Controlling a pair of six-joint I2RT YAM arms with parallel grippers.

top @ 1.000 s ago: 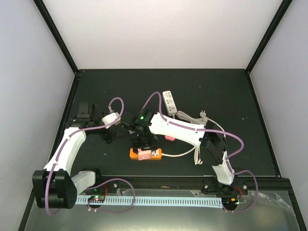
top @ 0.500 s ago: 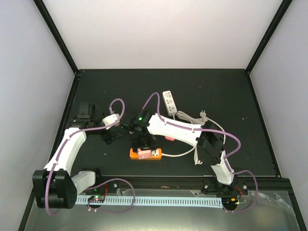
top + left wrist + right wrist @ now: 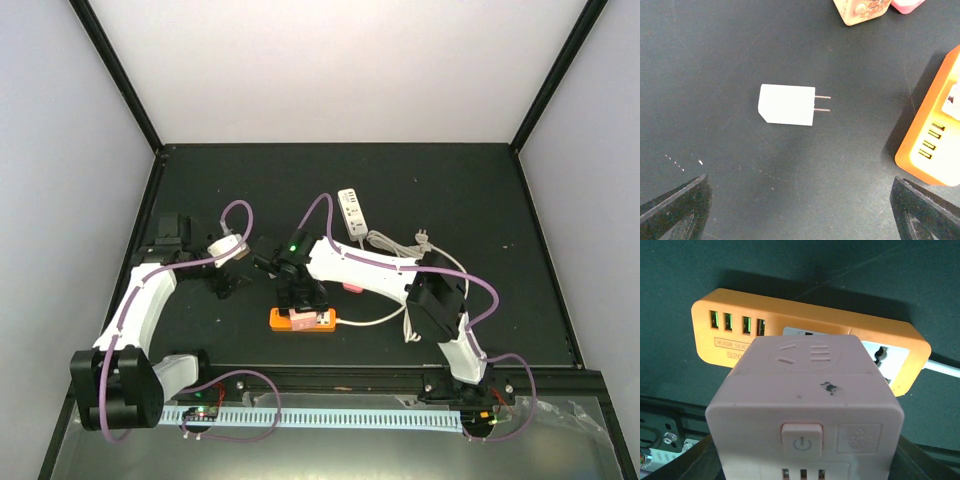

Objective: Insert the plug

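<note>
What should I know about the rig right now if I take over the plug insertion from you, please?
Left gripper: open and empty, hovering above the white charger, which lies flat on the table with its prongs pointing toward the orange power strip.
Right gripper: closed on the pink adapter cube, held over the strip's white socket panel.
Done: the cube is gripped and lined up at the strip.
Left: the views do not show whether its pins are in. Probably press it home, check, then release. The white charger is not yet handled.

pink cube plug (image 3: 805,405) | over orange power strip (image 3: 702,337) | strip lying flat
</note>
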